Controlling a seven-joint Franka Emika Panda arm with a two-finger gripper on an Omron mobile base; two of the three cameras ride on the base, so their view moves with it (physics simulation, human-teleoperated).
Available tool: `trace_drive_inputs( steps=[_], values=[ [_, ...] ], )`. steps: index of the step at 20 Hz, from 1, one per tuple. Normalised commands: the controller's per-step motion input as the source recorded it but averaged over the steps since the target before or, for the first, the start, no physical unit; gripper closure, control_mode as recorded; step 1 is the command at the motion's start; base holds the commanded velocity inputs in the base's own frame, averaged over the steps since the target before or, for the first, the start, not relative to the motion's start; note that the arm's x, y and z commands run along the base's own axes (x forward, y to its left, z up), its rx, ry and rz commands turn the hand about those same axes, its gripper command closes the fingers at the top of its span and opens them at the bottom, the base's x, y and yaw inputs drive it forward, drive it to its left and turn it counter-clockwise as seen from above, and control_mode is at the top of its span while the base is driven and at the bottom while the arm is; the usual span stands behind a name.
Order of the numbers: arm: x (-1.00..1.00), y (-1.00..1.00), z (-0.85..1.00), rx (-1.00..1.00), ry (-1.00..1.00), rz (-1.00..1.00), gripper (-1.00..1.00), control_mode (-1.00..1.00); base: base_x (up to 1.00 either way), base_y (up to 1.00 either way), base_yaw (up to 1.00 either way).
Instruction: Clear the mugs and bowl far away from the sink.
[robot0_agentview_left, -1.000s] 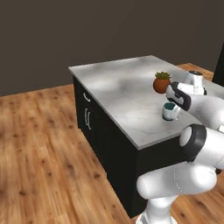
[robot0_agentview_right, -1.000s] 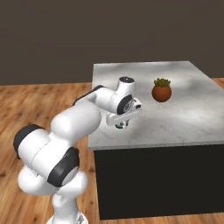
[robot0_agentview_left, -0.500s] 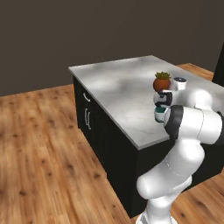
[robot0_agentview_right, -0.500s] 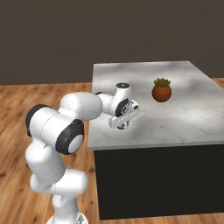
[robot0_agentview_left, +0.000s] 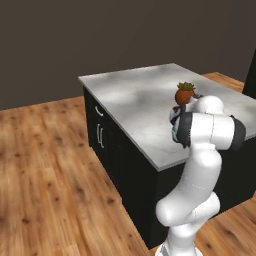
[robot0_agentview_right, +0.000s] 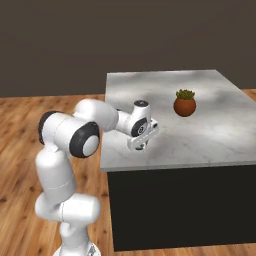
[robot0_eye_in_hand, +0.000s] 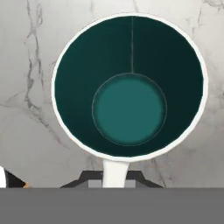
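White handle stub pinched between the closed fingers of the pincer (robot0_eye_in_hand: 115, 178): that was how the teal mug (robot0_eye_in_hand: 129, 85) was held, its mouth facing straight up at the hand camera. The mug hung directly below the hand, its handle pointing back toward the wrist, just over the marble table (robot0_agentview_right: 210, 130) near the front edge. A potted plant (robot0_agentview_right: 184, 103) stood well off to the side, and I saw no sink nearby.

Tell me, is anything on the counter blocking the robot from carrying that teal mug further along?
Nothing visible does. The gripper is shut on the teal mug by its white handle, over bare marble counter. The plant pot stands well off to the side.
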Motion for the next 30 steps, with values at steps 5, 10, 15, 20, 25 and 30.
trace_drive_inputs(
  steps=[5,10,15,20,25,30],
  values=[
    [0.33,0.02,-0.36,-0.01,0.0,0.06,1.0,-1.0,0.0,0.0,0.0],
    [0.32,0.0,-0.24,-0.01,0.0,0.04,1.0,-1.0,0.0,0.0,0.0],
    [0.08,0.0,-0.01,0.0,0.0,0.02,-1.0,-1.0,0.0,0.0,0.0],
    [-0.14,0.04,0.69,0.0,0.0,0.0,-1.0,-1.0,0.0,0.0,0.0],
    [-0.15,0.18,0.95,-0.01,0.0,0.0,-1.0,-1.0,0.0,0.0,0.0],
    [-0.35,0.18,0.92,-0.03,-0.05,0.0,-1.0,-1.0,0.0,0.0,0.0]
  ],
)
